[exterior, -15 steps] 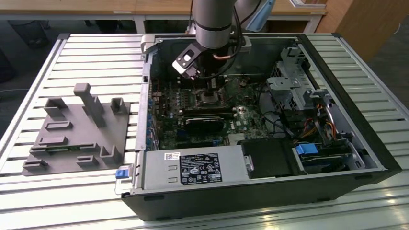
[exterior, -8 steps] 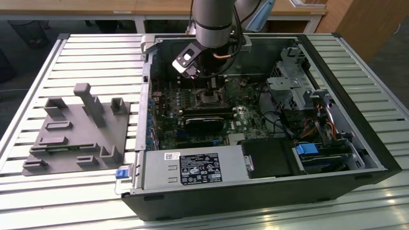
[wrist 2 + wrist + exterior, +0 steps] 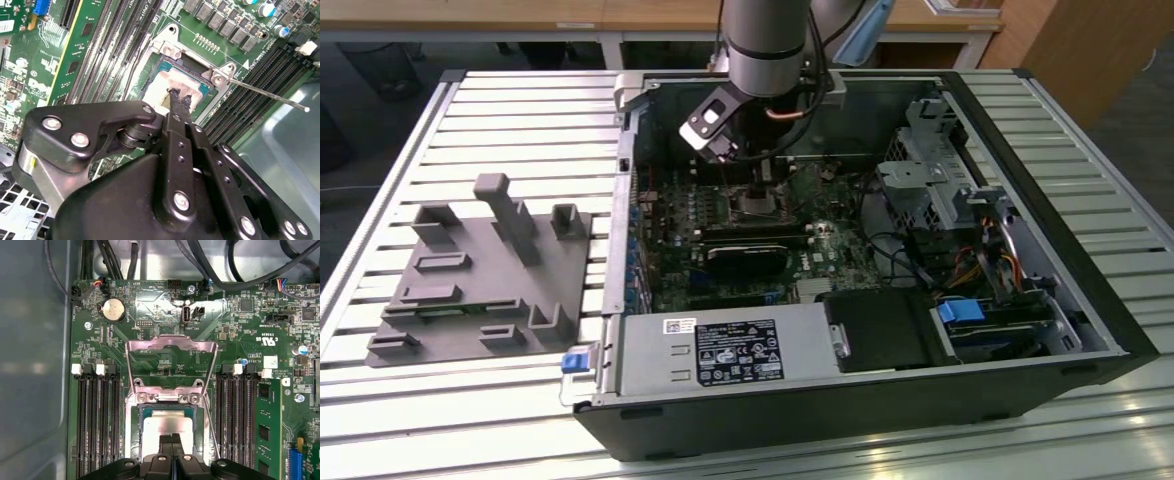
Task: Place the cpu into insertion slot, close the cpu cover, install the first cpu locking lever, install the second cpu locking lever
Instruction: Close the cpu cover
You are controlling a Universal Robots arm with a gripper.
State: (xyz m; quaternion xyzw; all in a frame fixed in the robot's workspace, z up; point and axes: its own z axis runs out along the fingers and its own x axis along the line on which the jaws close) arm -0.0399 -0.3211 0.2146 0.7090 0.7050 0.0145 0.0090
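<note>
one cpu [image 3: 167, 424] under end effector [image 3: 171, 438]; cpu cover [image 3: 171, 343] raised.

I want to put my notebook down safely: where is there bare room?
The silver slatted table is bare on the far side of the grey plastic fixture block and along the near side of the open black computer case. Inside the case it is crowded: the black gripper sits over the silver-tan square cpu.

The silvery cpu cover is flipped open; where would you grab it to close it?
Take the cpu cover by its free crossbar, the end farthest from its hinge. It is a thin open frame tilted back from the cpu, so pinching that bar from above likely gives most leverage.
</note>
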